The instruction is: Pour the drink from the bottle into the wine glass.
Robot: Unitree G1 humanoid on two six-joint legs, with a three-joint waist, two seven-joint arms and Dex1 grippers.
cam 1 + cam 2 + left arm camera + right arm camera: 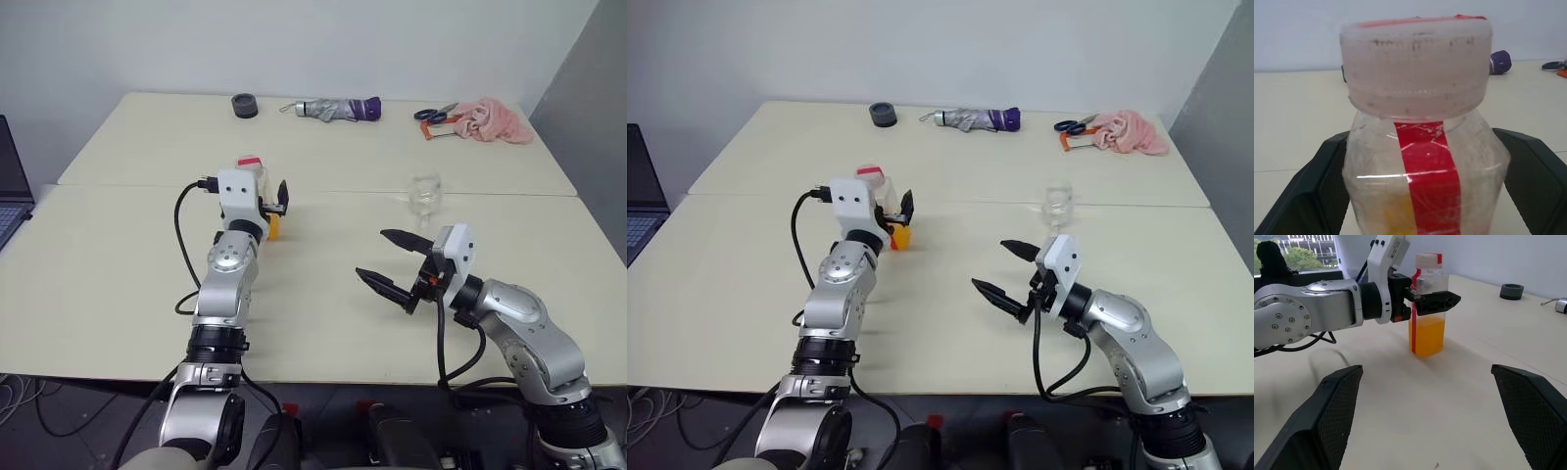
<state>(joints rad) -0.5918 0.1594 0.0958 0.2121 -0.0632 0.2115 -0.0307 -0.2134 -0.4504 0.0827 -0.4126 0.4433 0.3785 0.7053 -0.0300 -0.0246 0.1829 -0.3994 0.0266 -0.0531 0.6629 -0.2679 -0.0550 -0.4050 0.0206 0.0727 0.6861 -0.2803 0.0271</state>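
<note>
Upright on the cream desk (118, 284), a small clear plastic bottle w/ red label stripe and pale ribbed cap (1428, 303) stands between the two black fingers of the robot's left hand (1426, 301). From the left wrist view, the fingers bracket the bottle's shoulder just under the cap, spread wide; whether they press the plastic or only flank it can't be told. The bottle's base looks to be on the desk. Translucent orange-yellow drink (1427, 335) fills roughly the lower half of the bottle.

Right hand (392, 262) hovers above the desk nearer the front edge, fingers spread wide and holding nothing, pointing toward the robot's left, i.e. toward the bottle, w/ bare desk between.

A clear stemmed wine glass (426, 196) stands upright on the desk beyond the right hand, well apart from the bottle and to its right; it looks empty. It sits just in front of the seam where the near desk meets a second desk behind.

At the far edge of that rear desk: a dark grey round ring-shaped object (244, 105), a folded grey-and-purple umbrella (338, 109), blue-handled scissors (431, 114) and a crumpled pink cloth (495, 120), the scissors just beside the cloth. An open laptop (12, 186) shows at the robot's far left, partly cut off.
</note>
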